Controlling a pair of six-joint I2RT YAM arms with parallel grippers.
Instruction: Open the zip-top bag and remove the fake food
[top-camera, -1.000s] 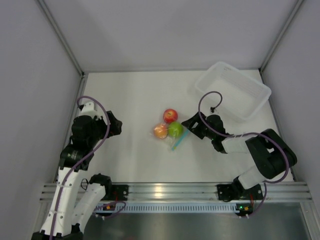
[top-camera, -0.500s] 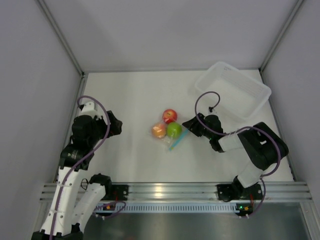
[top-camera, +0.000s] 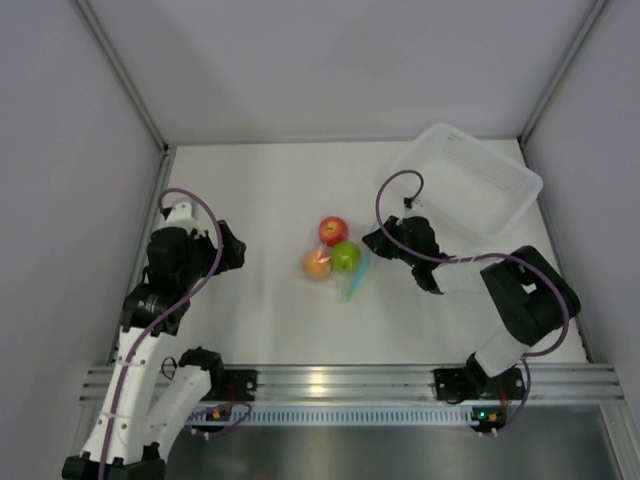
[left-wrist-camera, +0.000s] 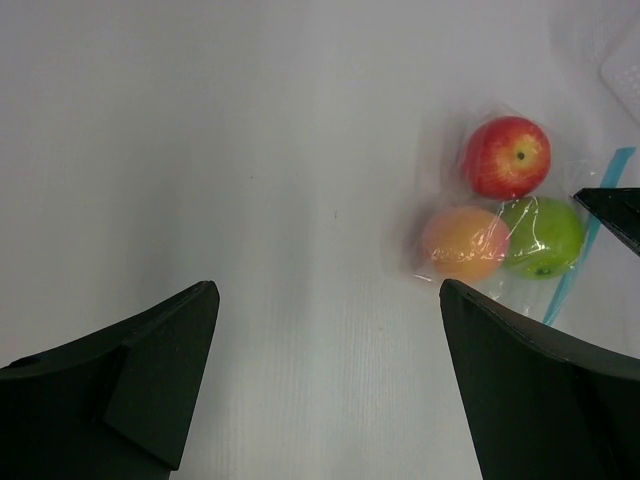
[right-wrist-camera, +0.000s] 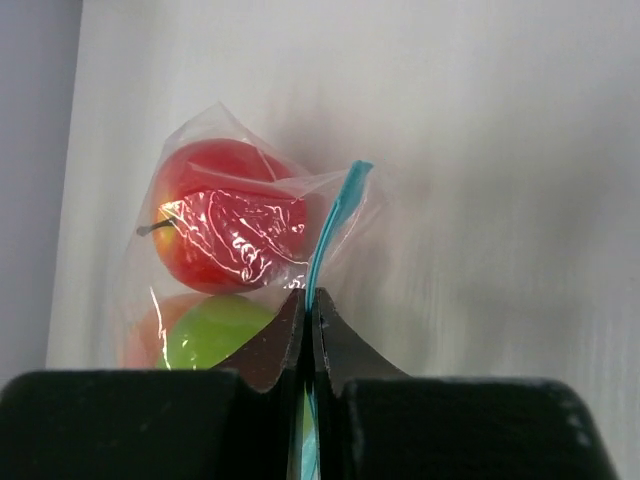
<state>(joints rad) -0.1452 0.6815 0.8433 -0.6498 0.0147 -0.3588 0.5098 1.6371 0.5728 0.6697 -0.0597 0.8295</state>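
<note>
Bag: the zip-top bag (top-camera: 338, 262) lies on the white table (top-camera: 260, 190), near its middle, between the two arms and closer to the right one.
Closure: the teal zip strip (right-wrist-camera: 332, 222) runs along the bag edge that faces the right arm; I cannot tell whether it is sealed.
Contents: three fruits sit inside the crinkled plastic, touching one another.
Red fruit (top-camera: 333, 230): farthest from the arm bases.
Green fruit (top-camera: 346, 257): just beside the zip strip.
Orange fruit (top-camera: 318, 264): beside the green fruit, on the left arm's side.
Right gripper (right-wrist-camera: 309, 300): jaws pressed together on the zip strip, with the teal band pinched between the fingertips and rising out past them.
Left gripper (left-wrist-camera: 328, 295): jaws spread wide and holding nothing; it is over bare table, well apart from the bag and pointed toward it.
Bin (top-camera: 530, 185): translucent white, at the far right corner, set at an angle to the table edges, apart from the bag.
</note>
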